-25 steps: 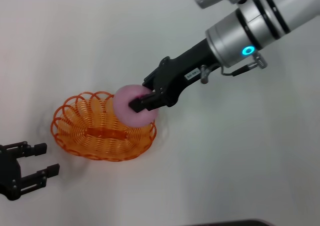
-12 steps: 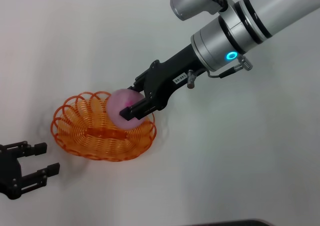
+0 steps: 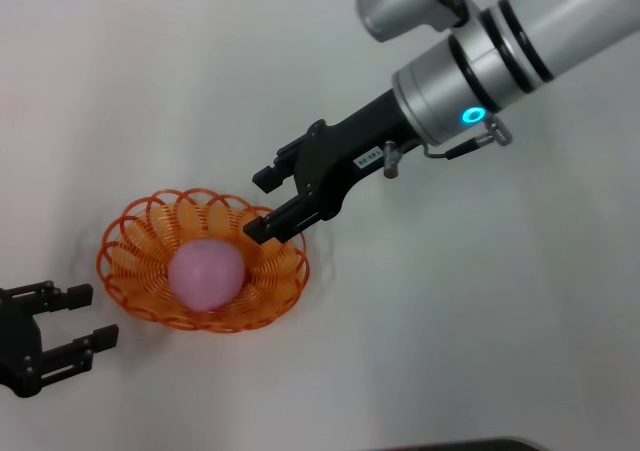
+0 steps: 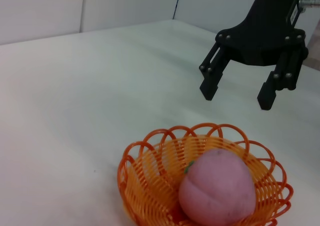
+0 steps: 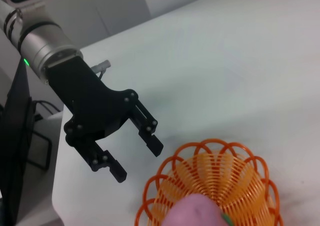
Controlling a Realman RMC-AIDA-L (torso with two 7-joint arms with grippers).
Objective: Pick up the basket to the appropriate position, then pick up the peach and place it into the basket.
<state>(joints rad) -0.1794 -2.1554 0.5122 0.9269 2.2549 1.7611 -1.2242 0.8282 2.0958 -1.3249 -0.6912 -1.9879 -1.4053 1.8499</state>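
The pale-pink peach (image 3: pixel 206 272) lies inside the orange wire basket (image 3: pixel 128 239) on the white table. It also shows in the left wrist view (image 4: pixel 218 187), in the basket (image 4: pixel 135 172), and at the edge of the right wrist view (image 5: pixel 196 212), in the basket (image 5: pixel 225 171). My right gripper (image 3: pixel 261 204) is open and empty, just above the basket's far right rim; it shows in the left wrist view (image 4: pixel 236 92). My left gripper (image 3: pixel 80 318) is open and empty at the near left, beside the basket; it shows in the right wrist view (image 5: pixel 137 157).
The white table (image 3: pixel 450 321) stretches around the basket. A dark edge (image 3: pixel 460 445) runs along the table's front.
My right gripper carried the peach over the basket, opened and let it go. The peach now rests in the basket, and the gripper has drawn back a little.
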